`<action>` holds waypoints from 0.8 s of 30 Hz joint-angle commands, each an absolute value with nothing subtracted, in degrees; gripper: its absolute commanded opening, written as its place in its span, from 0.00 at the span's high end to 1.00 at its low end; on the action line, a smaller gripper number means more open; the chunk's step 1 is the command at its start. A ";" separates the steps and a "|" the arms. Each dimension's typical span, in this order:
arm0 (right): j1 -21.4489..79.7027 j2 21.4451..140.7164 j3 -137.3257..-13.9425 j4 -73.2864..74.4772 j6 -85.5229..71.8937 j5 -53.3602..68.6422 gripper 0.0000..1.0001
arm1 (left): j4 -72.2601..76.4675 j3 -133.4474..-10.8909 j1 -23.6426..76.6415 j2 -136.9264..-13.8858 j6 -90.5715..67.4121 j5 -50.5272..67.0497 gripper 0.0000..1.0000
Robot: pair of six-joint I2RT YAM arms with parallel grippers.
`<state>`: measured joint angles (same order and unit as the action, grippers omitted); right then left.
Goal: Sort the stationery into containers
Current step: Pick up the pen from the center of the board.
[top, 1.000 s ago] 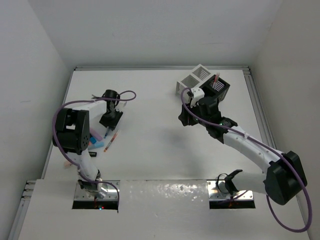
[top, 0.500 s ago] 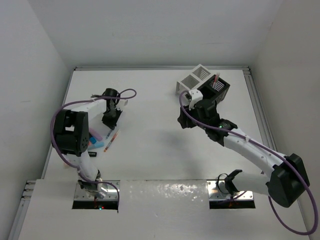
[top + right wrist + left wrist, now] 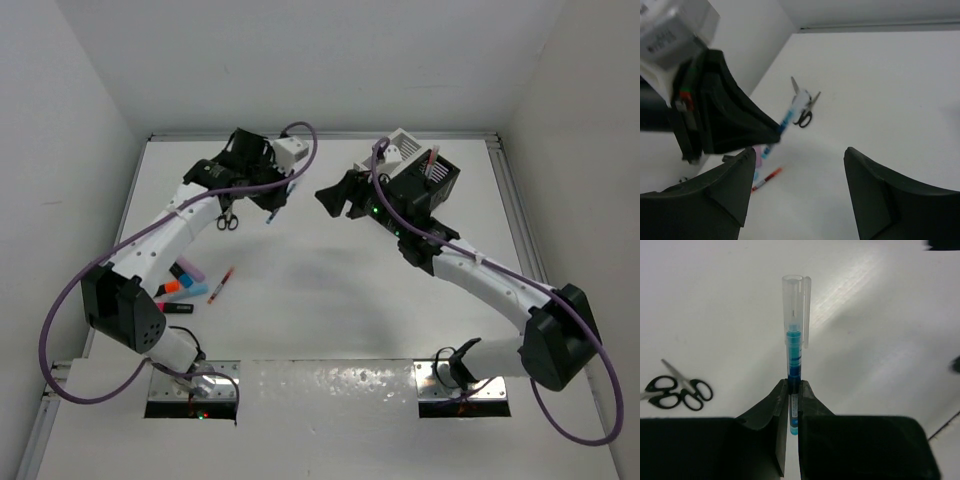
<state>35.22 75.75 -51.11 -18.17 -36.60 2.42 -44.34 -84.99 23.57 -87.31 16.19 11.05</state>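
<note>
Three plain white walls (left, back and right) enclose a white table (image 3: 320,270). At the upper right of the top view I see the white container (image 3: 398,150) and the black container (image 3: 443,180), joined and standing close to the back wall. Loose stationery lies at the lower left of that view: highlighters (image 3: 185,287) and a red pen (image 3: 222,282). The scissors (image 3: 228,221) lie further up, left of centre.

The left gripper (image 3: 794,385) is clamped on a blue pen (image 3: 795,340) with a clear cap, at the upper centre of the top view. In the left wrist view the pen's long axis runs straight up the frame, in line with the fingers. Its capped end points away from them.

The right gripper (image 3: 800,165) has its fingers spread wide with nothing between them. It sits just right of the blue pen and faces it.
</note>
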 commanded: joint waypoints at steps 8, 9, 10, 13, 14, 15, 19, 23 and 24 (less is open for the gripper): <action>37.53 81.56 -54.14 -32.25 -45.43 2.29 0.34 | -45.97 -90.26 29.35 -87.89 14.85 16.87 1.00; 37.62 81.65 -53.88 -32.43 -45.79 1.15 0.34 | -45.97 -90.52 29.62 -87.89 14.77 17.05 1.00; 37.79 82.09 -53.70 -32.78 -45.88 0.45 0.35 | -45.97 -90.61 30.05 -87.89 14.77 17.14 1.00; 38.32 83.14 -53.88 -33.22 -46.41 -2.10 0.38 | -46.05 -90.70 30.59 -87.80 14.59 17.31 1.00; 38.41 83.49 -54.05 -33.22 -46.84 -2.28 0.40 | -46.05 -90.53 30.85 -87.80 14.59 17.66 1.00; 38.58 84.02 -54.31 -33.31 -46.93 -2.29 0.40 | -46.05 -90.53 30.94 -87.72 14.50 17.75 1.00; 39.11 86.74 -56.42 -34.01 -47.99 -0.97 0.48 | -45.88 -91.14 31.64 -87.89 14.24 17.75 1.00; 39.90 89.03 -57.66 -33.93 -48.78 -0.35 0.61 | -45.44 -92.98 31.64 -88.85 13.80 17.23 1.00; 39.99 89.12 -57.66 -34.01 -48.95 -0.26 0.73 | -45.44 -93.51 31.64 -89.03 13.89 17.23 1.00</action>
